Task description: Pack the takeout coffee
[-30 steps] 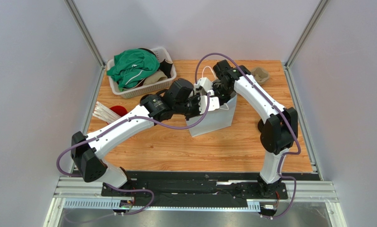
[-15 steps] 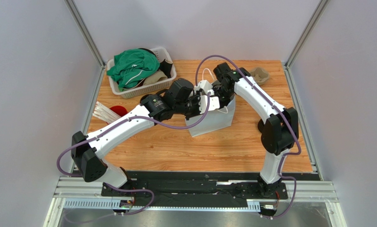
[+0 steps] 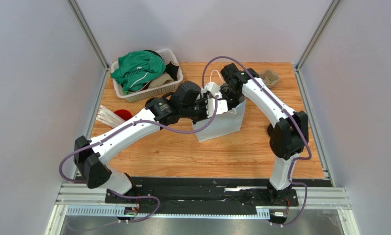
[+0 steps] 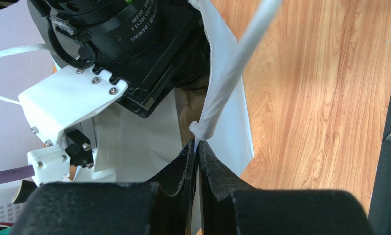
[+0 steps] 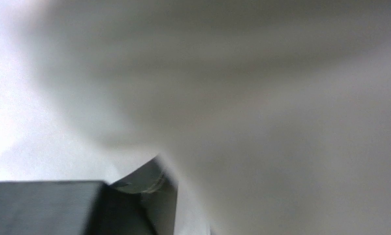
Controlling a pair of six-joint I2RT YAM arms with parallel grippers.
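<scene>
A white paper bag (image 3: 221, 126) stands mid-table. My left gripper (image 3: 202, 110) is shut on the bag's near rim; in the left wrist view its jaws (image 4: 197, 149) pinch the white paper just below the rope handle (image 4: 234, 68). My right gripper (image 3: 226, 104) reaches down into the bag's mouth. The right wrist view is blurred white bag wall, with one dark finger (image 5: 45, 208) against it. The takeout coffee can't be made out in any view.
A white basket (image 3: 148, 90) of green clothes sits at back left. A red cup (image 3: 122, 114) with white straws lies by the left wall. A brown cardboard cup holder (image 3: 270, 77) is at back right. The right arm's wrist (image 4: 119, 44) fills the bag opening.
My right gripper has opened a little inside the bag, and the bag's top edge has shifted slightly. My left gripper has kept its hold.
</scene>
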